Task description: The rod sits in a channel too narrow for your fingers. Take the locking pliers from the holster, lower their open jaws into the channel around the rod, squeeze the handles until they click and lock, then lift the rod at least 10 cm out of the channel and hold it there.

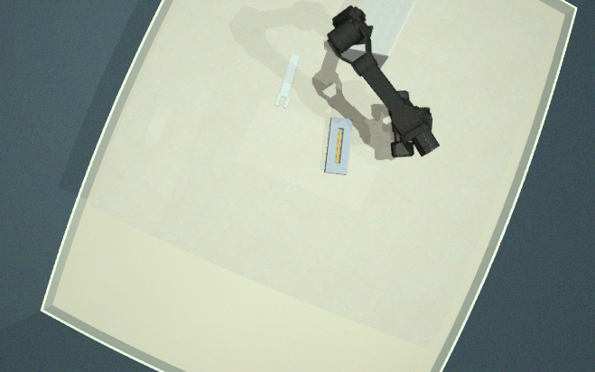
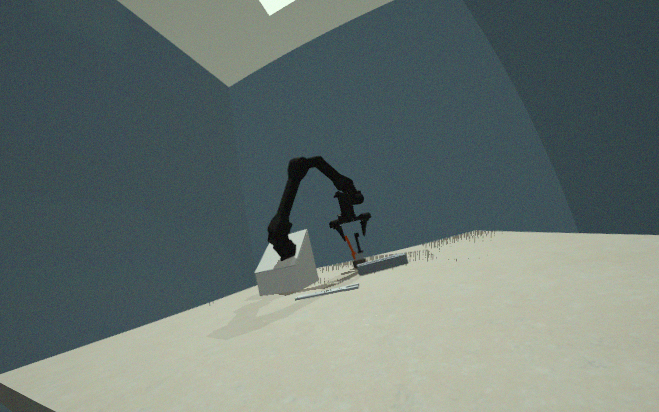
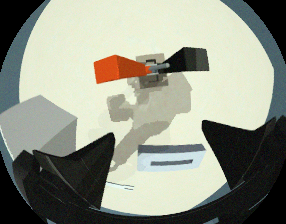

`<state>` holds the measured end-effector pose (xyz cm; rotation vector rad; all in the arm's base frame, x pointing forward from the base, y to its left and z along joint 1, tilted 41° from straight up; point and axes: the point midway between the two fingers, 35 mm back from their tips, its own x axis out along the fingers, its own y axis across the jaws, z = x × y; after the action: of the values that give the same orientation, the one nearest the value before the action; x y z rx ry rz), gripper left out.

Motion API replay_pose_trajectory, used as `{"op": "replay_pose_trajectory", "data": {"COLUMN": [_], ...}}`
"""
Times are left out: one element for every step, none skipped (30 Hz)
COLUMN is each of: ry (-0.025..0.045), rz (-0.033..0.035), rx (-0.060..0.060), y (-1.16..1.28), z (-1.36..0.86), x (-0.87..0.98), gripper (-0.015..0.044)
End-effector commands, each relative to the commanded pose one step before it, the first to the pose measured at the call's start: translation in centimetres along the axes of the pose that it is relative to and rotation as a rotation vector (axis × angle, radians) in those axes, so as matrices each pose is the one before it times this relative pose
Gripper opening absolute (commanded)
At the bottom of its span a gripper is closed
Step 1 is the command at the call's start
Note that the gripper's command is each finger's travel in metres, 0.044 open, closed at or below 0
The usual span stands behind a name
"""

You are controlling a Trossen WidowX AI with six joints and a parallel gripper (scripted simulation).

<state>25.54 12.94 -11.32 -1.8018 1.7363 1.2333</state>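
Black and spread wide, the jaws (image 2: 354, 237) (image 3: 158, 128) stood released, with nothing between them. Their tips were set apart roughly from nine to three o'clock in the wrist view. The locking pliers (image 2: 359, 249) (image 3: 156, 68) lay at twelve o'clock from them there; in the exterior view they showed just below the tips, upright in the holster (image 2: 357, 263) (image 3: 151, 84). Their orange handle (image 2: 349, 243) (image 3: 116, 69) reached toward nine o'clock and the black handle (image 2: 357, 243) (image 3: 191, 60) toward three. That spread nearly matched the line of the jaws, so I judged that little turning was needed: the coming move was a shift toward twelve o'clock, then down around both handles. The splay looked about as wide as the opening, and a tip could have struck a handle.

Farther off, the grey channel block (image 1: 347, 147) (image 2: 383, 265) (image 3: 171, 154) lay at six o'clock from the pliers in the wrist view. In the top view the yellow rod (image 1: 339, 145) lay in its slot, long axis close to twelve and six o'clock; the arm (image 1: 385, 85) (image 2: 284, 199) hid the pliers there. Last came the pale forked bar (image 1: 289, 76) (image 2: 326, 292) (image 3: 119, 186), flat on the table (image 1: 244, 258) (image 2: 424, 348) (image 3: 234, 90), at ten o'clock from the block in the top view.
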Motion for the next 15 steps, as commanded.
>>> {"op": "replay_pose_trajectory", "data": {"ry": [-0.00273, -0.0001, 0.0, 0.0, 0.0, 0.0, 0.0, 0.0, 0.0, -0.00019, -0.00037, -0.00041, -0.0004, -0.0004, -0.00038], "rz": [0.0024, -0.00003, 0.0, 0.0, 0.0, 0.0, 0.0, 0.0, 0.0, -0.00006, -0.00011, -0.00012, -0.00012, -0.00011, -0.0001], "rx": [0.0007, 0.0, 0.0, 0.0, 0.0, 0.0, 0.0, 0.0, 0.0, 0.0, -0.0001, -0.0001, -0.0001, -0.0001, -0.0001], "y": [0.073, 0.001, 0.0, 0.0, 0.0, 0.0, 0.0, 0.0, 0.0, 0.001, 0.002, 0.002, 0.002, 0.002, 0.002], "z": [1.925, 0.117, 0.0, 0.0, 0.0, 0.0, 0.0, 0.0, 0.0, 0.203, 0.38, 0.421, 0.416, 0.409, 0.407], "x": [0.405, 0.02, 0.0, 0.0, 0.0, 0.0, 0.0, 0.0, 0.0, -0.003, -0.007, -0.008, -0.008, -0.008, -0.008], "gripper": [0.044, 0.044, 0.044, 0.044, 0.044, 0.044, 0.044, 0.044, 0.044, 0.044, 0.044, 0.044, 0.044, 0.044, 0.044]}}
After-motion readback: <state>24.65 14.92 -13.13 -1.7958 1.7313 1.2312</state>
